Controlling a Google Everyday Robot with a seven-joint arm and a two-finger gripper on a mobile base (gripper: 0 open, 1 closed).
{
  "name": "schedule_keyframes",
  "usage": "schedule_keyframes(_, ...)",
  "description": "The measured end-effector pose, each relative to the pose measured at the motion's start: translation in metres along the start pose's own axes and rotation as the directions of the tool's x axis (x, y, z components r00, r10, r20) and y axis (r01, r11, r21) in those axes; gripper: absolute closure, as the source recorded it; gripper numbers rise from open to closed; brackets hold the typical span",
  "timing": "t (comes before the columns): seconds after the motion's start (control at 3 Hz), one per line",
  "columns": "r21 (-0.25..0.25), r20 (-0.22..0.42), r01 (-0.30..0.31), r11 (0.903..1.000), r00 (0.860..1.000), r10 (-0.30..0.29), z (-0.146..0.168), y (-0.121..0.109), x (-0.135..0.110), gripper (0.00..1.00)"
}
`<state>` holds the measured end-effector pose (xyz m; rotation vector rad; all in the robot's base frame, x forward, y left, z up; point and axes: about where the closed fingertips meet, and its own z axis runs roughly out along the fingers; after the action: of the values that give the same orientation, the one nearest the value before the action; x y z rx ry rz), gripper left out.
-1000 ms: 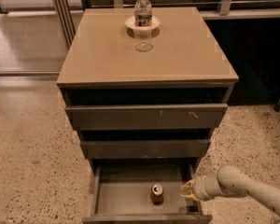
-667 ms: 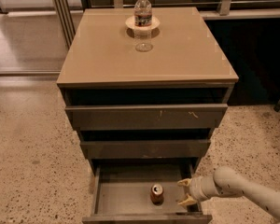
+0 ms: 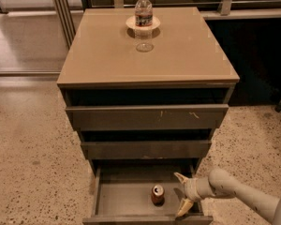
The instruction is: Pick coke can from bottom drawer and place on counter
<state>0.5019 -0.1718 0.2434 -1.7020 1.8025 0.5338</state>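
Note:
The coke can [image 3: 157,194], small and red-brown with a silver top, stands upright in the bottom drawer [image 3: 112,200], which is pulled out. My gripper [image 3: 181,195] is inside the drawer just right of the can, pointing left at it. Its two pale fingers are spread apart, one [image 3: 180,177] behind and one [image 3: 183,208] in front, and hold nothing. The can is not between them. The glossy tan counter [image 3: 178,55] tops the cabinet above.
A clear water bottle [image 3: 143,13] stands on a small pale plate [image 3: 152,23] at the back of the counter. Two upper drawers [image 3: 145,118] are closed. Speckled floor lies on both sides. A dark low shelf is at the right.
The gripper has moved left inside the drawer, closer to the can. The can has not moved.

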Motion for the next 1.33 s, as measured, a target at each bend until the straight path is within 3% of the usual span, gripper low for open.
schedule_keyframes(0.33,0.003,0.037,-0.002,1.0,0.999,0.002,0.022,-0.011,0.003,0.04)
schedule_keyframes(1.0,0.009,0.135,-0.053,0.9986,0.989,0.051,0.049,-0.032,0.002,0.18)
schedule_keyframes(1.33,-0.013,0.166,-0.087,0.9961,0.982,0.088,0.062,-0.033,0.006,0.23)
